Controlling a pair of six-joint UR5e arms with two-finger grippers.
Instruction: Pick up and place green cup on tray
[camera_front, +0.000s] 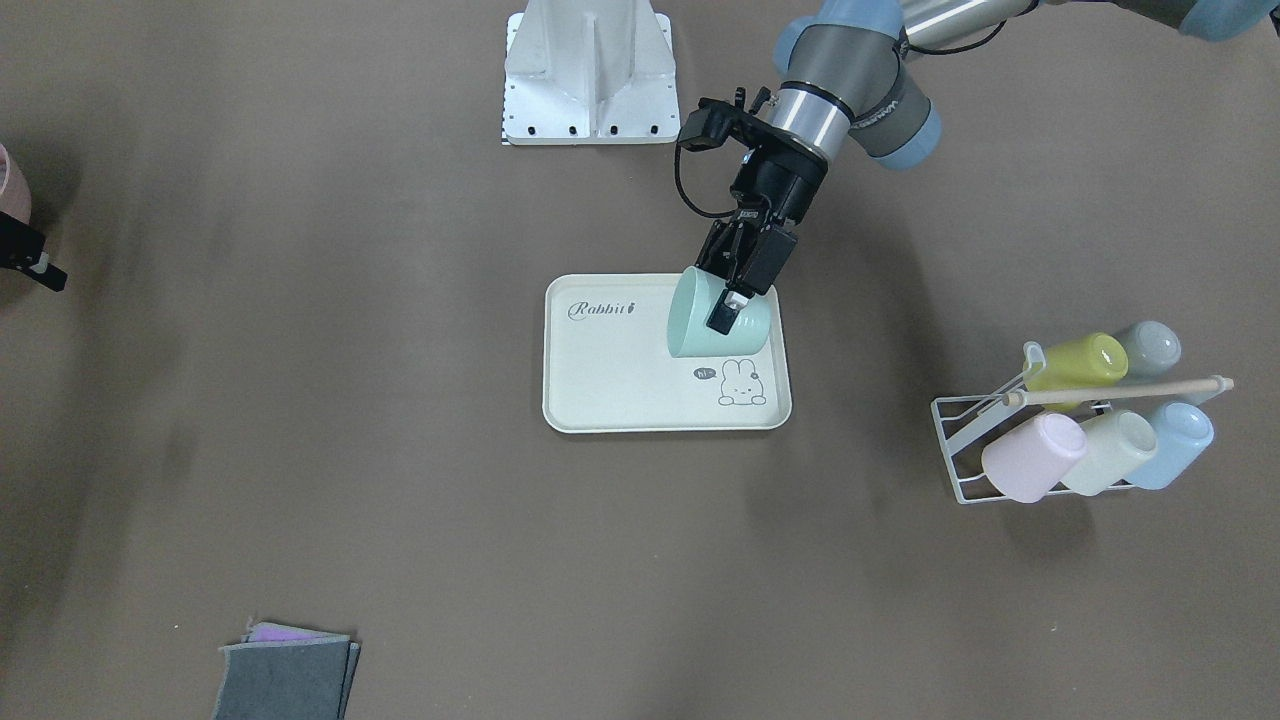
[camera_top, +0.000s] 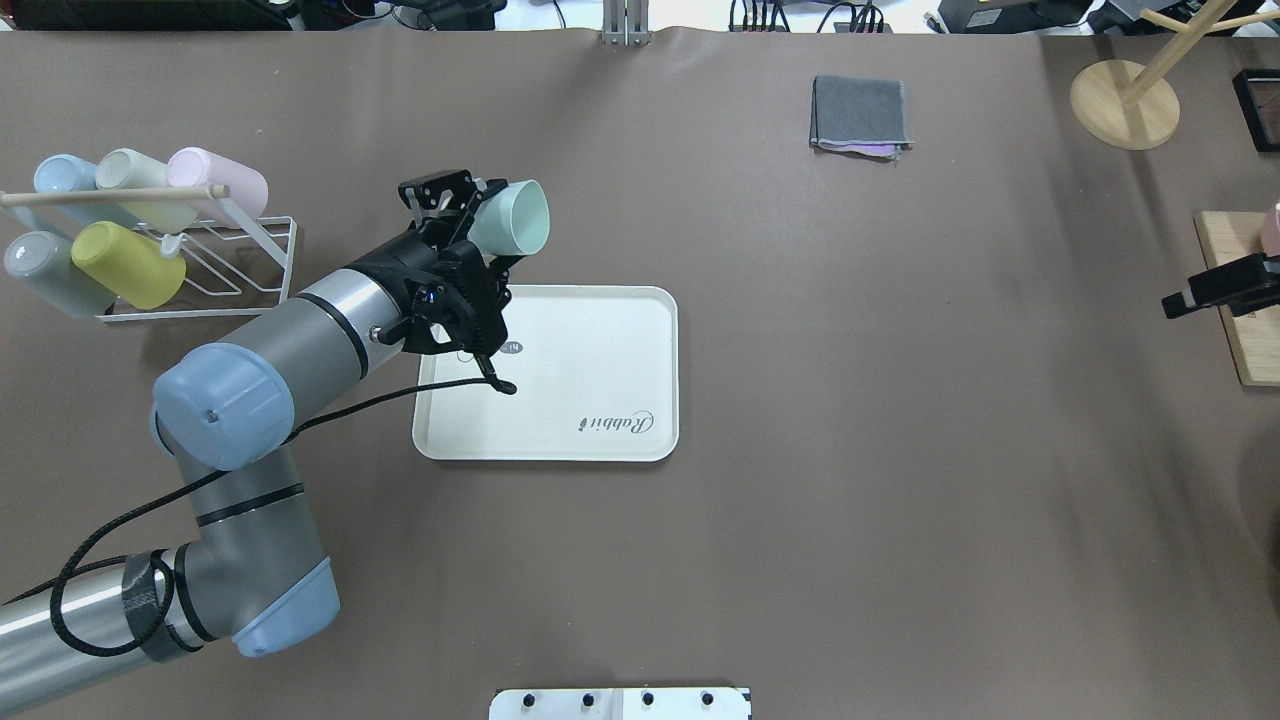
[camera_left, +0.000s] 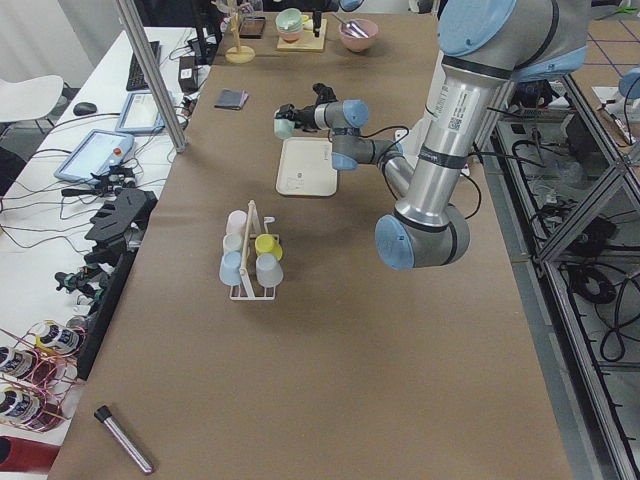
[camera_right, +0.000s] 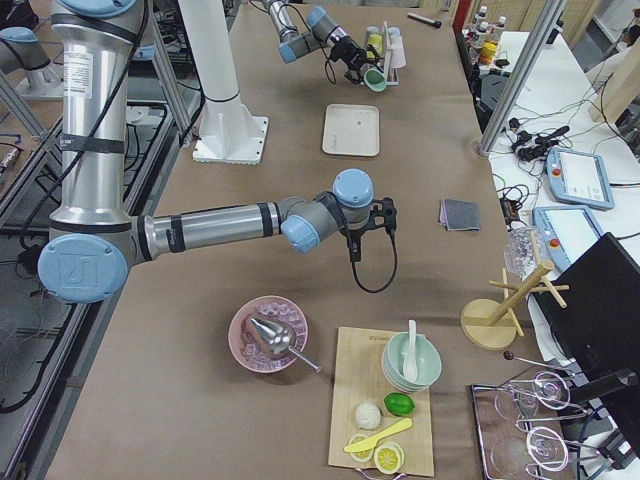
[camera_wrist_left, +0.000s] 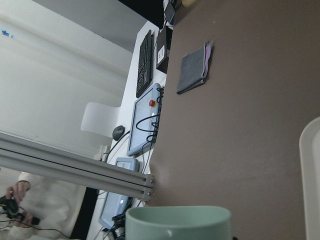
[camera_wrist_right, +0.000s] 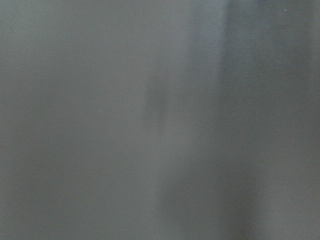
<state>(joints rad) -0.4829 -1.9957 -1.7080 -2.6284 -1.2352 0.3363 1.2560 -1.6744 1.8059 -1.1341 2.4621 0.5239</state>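
Note:
My left gripper (camera_front: 737, 283) is shut on the green cup (camera_front: 712, 322), one finger on each side of its body. It holds the cup tilted on its side, in the air over the corner of the cream tray (camera_front: 620, 400) near the rabbit drawing. From overhead the cup (camera_top: 515, 215) shows beyond the tray's (camera_top: 600, 330) far left corner, in front of the gripper (camera_top: 472, 215). The cup's rim (camera_wrist_left: 177, 222) fills the bottom of the left wrist view. My right gripper (camera_top: 1215, 288) is far off at the table's right edge; its jaws are hidden.
A white wire rack (camera_front: 975, 440) holding several pastel cups, with a yellow-green one (camera_front: 1080, 362), stands left of the tray; it also shows overhead (camera_top: 250, 270). A folded grey cloth (camera_top: 860, 115) lies at the far side. A wooden board (camera_top: 1235, 300) and a wooden stand (camera_top: 1125, 100) are at the right.

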